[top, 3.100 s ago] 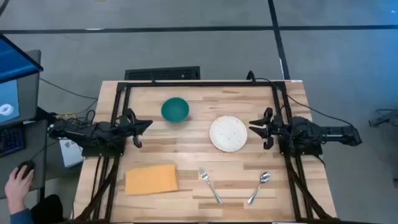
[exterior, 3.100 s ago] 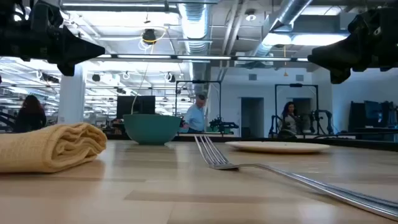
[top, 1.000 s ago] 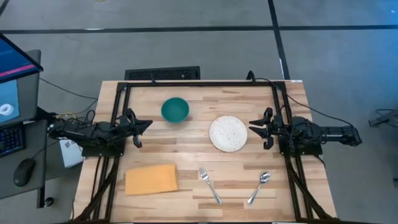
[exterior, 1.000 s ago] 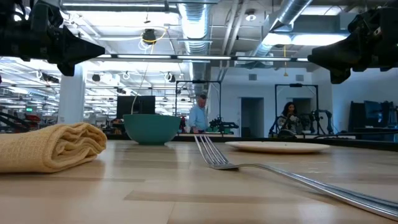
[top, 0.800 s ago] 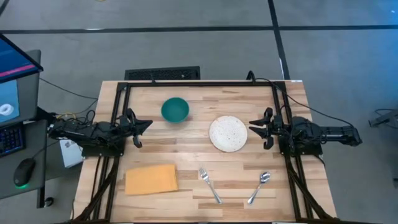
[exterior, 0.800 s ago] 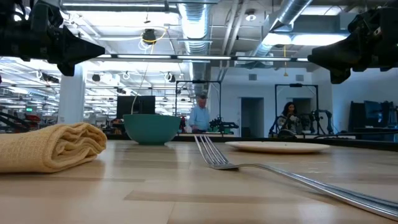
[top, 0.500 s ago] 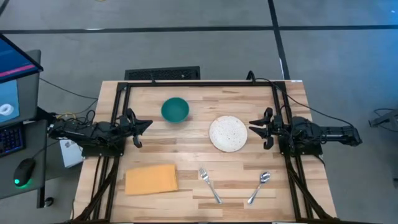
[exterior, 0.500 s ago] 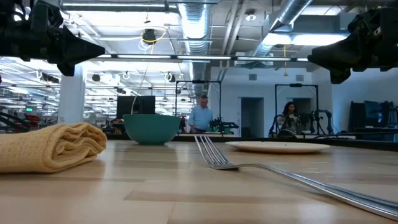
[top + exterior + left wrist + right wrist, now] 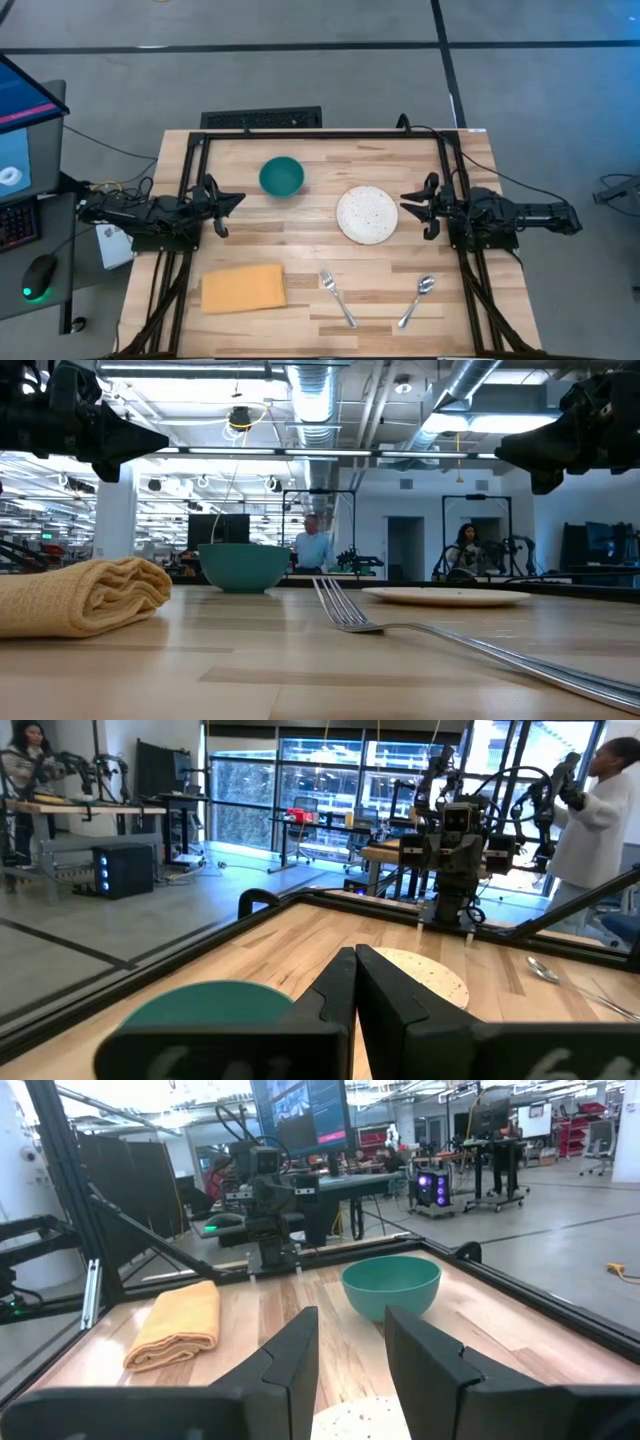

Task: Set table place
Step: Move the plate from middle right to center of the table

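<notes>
On the pale wooden tabletop (image 9: 300, 250) lie a teal bowl (image 9: 281, 176) at the far middle, a white speckled plate (image 9: 367, 215), a folded yellow-orange cloth (image 9: 243, 288) at the near left, a fork (image 9: 338, 297) and a spoon (image 9: 416, 301). My left gripper (image 9: 238, 200) hovers shut at the left side, above the table, pointing toward the right. My right gripper (image 9: 404, 205) hovers at the right side, just right of the plate, its fingers a little apart (image 9: 350, 1315). Both are empty.
Black frame rails (image 9: 320, 135) run along the table's far edge and both sides. The bare wood between bowl, plate and cloth is free room. People stand in the room beyond the table (image 9: 315, 545). A computer mouse (image 9: 37, 277) lies off the table at the left.
</notes>
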`<state>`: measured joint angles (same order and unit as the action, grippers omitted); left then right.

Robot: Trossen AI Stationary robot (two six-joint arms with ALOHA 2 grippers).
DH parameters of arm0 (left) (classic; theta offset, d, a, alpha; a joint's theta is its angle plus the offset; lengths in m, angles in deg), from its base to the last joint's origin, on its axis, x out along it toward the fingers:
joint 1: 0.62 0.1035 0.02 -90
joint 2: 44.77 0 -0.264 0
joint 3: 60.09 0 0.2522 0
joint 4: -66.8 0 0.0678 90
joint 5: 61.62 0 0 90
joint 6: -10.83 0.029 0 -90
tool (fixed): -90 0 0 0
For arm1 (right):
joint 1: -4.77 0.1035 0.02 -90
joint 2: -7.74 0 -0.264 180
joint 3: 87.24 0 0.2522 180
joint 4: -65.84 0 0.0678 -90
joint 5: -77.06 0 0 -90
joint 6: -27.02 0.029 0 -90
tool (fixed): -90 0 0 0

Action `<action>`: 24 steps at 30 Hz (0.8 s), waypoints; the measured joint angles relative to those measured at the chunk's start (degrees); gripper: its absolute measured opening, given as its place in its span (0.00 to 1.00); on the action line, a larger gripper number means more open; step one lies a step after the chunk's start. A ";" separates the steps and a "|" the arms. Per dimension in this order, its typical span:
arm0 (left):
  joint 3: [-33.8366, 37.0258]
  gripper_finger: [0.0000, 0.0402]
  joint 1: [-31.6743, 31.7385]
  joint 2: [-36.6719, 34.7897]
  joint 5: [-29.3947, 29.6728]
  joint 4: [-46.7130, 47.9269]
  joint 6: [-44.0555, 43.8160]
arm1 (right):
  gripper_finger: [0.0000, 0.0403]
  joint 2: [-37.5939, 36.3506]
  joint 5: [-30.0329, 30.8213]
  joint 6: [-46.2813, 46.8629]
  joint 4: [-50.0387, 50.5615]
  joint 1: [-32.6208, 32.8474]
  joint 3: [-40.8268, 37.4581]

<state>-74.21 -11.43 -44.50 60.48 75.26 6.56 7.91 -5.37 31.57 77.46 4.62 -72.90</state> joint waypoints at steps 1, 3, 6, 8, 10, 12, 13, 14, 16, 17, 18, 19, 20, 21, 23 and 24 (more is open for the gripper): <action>0.00 0.00 0.02 -0.01 0.00 0.00 0.00 | 0.34 0.00 0.00 0.00 -0.65 0.00 -0.02; -0.01 0.00 0.00 -0.01 0.00 0.00 0.00 | 0.34 -0.01 0.00 0.02 -2.11 0.00 0.00; -0.01 0.00 0.00 -0.02 0.00 -0.02 -0.01 | 0.34 0.00 0.02 0.11 -4.10 0.00 0.00; -0.02 0.00 0.00 -0.02 0.00 -0.02 -0.54 | 0.34 -0.02 0.02 2.26 -4.93 0.00 0.00; -0.01 0.00 0.01 0.00 0.00 -0.04 -1.81 | 0.34 -0.01 0.00 7.51 -4.19 0.00 0.00; -0.02 0.00 0.01 -0.01 0.00 -0.05 -3.07 | 0.34 -0.02 -0.04 17.77 -1.63 0.00 0.04; -0.01 0.00 0.00 -0.01 0.00 -0.07 -3.62 | 0.34 0.00 -0.07 23.46 0.23 0.00 0.04; -0.02 0.00 0.02 -0.02 0.00 -0.09 -3.98 | 0.34 0.16 -0.39 27.96 1.04 0.00 0.11; -0.02 0.00 0.00 -0.02 0.00 -0.09 -4.74 | 0.35 1.19 -1.33 33.59 1.31 0.00 0.20; 0.00 0.00 0.00 -0.02 0.00 -0.09 -5.06 | 0.36 1.98 -1.50 35.02 1.52 -0.02 0.22; 0.00 0.00 0.00 -0.02 0.00 -0.09 -5.35 | 0.37 2.67 -1.57 35.76 1.61 -0.28 0.22; 0.00 0.00 0.00 -0.02 0.00 -0.09 -5.43 | 0.38 3.38 -1.52 36.01 1.54 -0.66 0.22; 0.00 0.00 0.00 -0.02 0.00 -0.09 -5.44 | 0.39 4.18 -1.52 36.08 1.58 -1.11 0.22; 0.00 0.00 0.00 -0.02 0.00 -0.09 -5.44 | 0.40 5.04 -1.51 36.53 1.58 -1.53 0.22; 0.00 0.00 0.02 -0.02 0.00 -0.09 -5.44 | 0.43 6.99 -1.36 38.76 1.59 -2.73 0.22; -0.02 0.00 0.00 -0.02 0.00 -0.09 -5.44 | 0.45 7.88 -1.31 39.12 1.57 -3.36 0.22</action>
<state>-74.22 -11.43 -44.52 60.48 75.17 1.12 15.79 -6.68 70.69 79.03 1.26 -72.68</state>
